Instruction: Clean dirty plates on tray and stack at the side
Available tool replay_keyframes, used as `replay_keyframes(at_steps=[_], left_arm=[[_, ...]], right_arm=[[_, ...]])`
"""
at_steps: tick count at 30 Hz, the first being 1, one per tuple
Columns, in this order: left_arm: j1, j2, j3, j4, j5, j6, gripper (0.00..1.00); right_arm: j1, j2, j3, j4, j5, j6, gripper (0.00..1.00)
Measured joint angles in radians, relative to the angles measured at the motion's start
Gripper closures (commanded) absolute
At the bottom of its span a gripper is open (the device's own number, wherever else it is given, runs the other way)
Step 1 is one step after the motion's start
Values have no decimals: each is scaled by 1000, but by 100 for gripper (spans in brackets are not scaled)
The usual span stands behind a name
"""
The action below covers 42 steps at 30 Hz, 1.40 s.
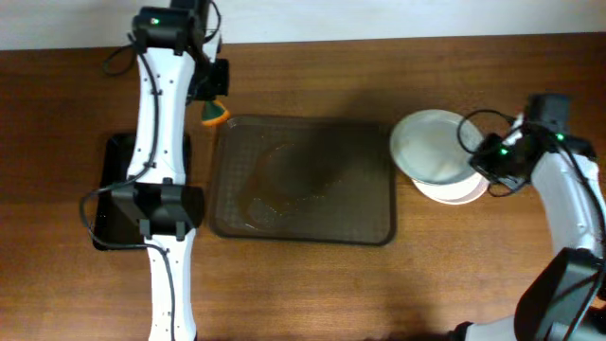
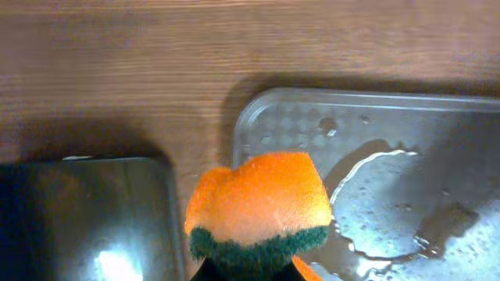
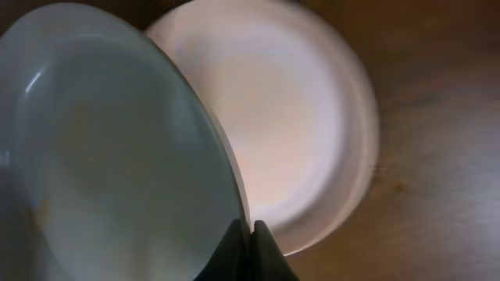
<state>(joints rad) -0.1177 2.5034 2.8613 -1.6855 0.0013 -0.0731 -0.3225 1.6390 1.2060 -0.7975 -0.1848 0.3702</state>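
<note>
Overhead view shows you the large dark brown textured tray with a wet patch on it. Your left gripper is closed on an orange sponge with green scrub side, just beside the tray's far left corner. Your right gripper pinches the rim of the pale green round plate, tilted over a white round plate, right of the tray.
</note>
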Motion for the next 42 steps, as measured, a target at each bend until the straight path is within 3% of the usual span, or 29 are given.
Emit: replay_keyframes(at_steps=[5,6,7,9,13,16,21,24,25,26,28,29,34,37,42], left_arm=[[117,0,0,-1,0,0,100],[140,0,0,-1,0,0,100],[151,0,0,-1,6,1,100],[171,0,0,-2,24,3,100],[194,-2,-8,-2,41,24,100],[220,-49,-118,0,45,27,100],[251,-275,-534,-2,-5,27,100],[293,-288,-776,197,-31,27,100],[314,-280,-829,239,-36,27,95],[334,-280,-894,314,-37,27,78],[379,-278,-1009,451,-35,24,30],[391,-278,-1055,494,-32,24,0],[380,-276,-1065,456,-7,27,0],[378,-308,-905,335,17,27,0],[332,-608,-764,308,109,27,0]], right_arm=[[-37,0,-67,40,121,0,96],[-37,2,-79,47,142,0,57],[-37,9,-84,47,156,-1,28],[-37,42,-86,48,164,0,19],[-37,66,-71,-2,80,-4,17],[-32,61,63,-98,-19,-36,16],[79,38,178,-128,-54,-89,14],[149,37,178,-130,-52,-113,14],[162,37,178,-130,-52,-114,14],[173,37,178,-131,-51,-117,14],[187,37,178,-130,-49,-117,14],[193,37,178,-130,-49,-119,14],[196,37,178,-137,-49,-120,14],[196,38,210,-214,-50,-130,14],[196,3,450,-415,-49,-192,15]])
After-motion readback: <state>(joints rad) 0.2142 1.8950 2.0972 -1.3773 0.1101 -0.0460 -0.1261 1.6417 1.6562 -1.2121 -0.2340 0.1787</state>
